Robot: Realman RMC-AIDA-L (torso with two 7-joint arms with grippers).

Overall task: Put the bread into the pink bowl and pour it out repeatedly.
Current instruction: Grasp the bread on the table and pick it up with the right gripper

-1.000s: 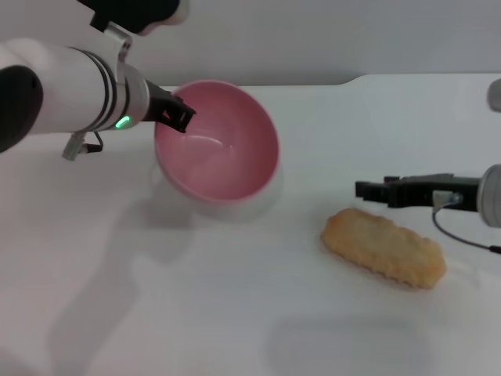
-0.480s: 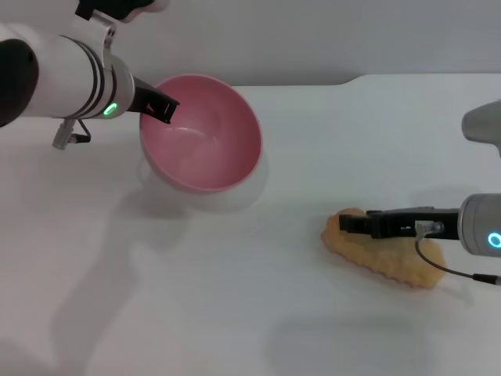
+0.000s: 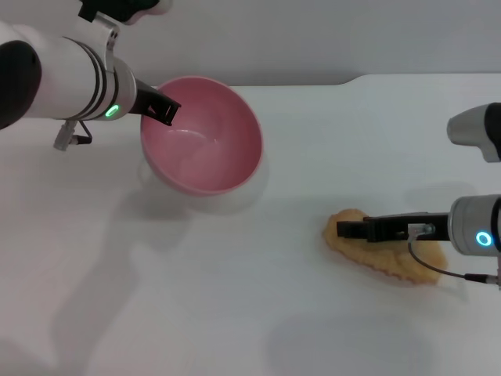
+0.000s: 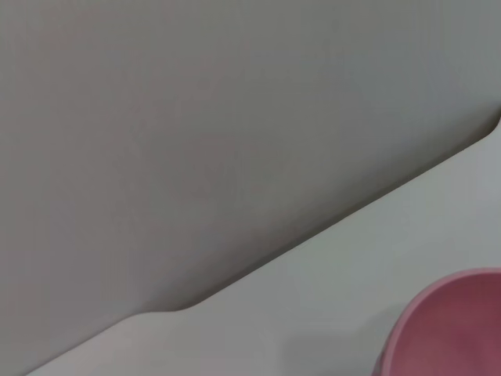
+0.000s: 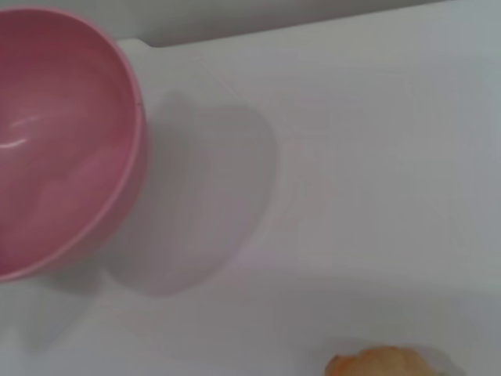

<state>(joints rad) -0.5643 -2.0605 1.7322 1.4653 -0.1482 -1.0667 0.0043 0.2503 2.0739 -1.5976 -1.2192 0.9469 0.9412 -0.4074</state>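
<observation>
Gripping the pink bowl (image 3: pixel 202 135) by its rim and tilting it toward the bread (image 3: pixel 387 258), the left gripper (image 3: pixel 163 108) kept it empty and ready, while the right gripper (image 3: pixel 352 229), its opening impossible to tell, lay over the loaf on the table (image 3: pixel 235 298), seemingly to grasp it.

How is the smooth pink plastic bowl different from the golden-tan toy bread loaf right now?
The round, deep pink plastic bowl is tilted, its opening facing the bread, with the left gripper at its rim; the long, bumpy golden-tan toy bread loaf lies flat on the white table, the right gripper over it. The bowl is empty and smooth; the loaf is scalloped-edged. Only the loaf sits on the tabletop.
</observation>
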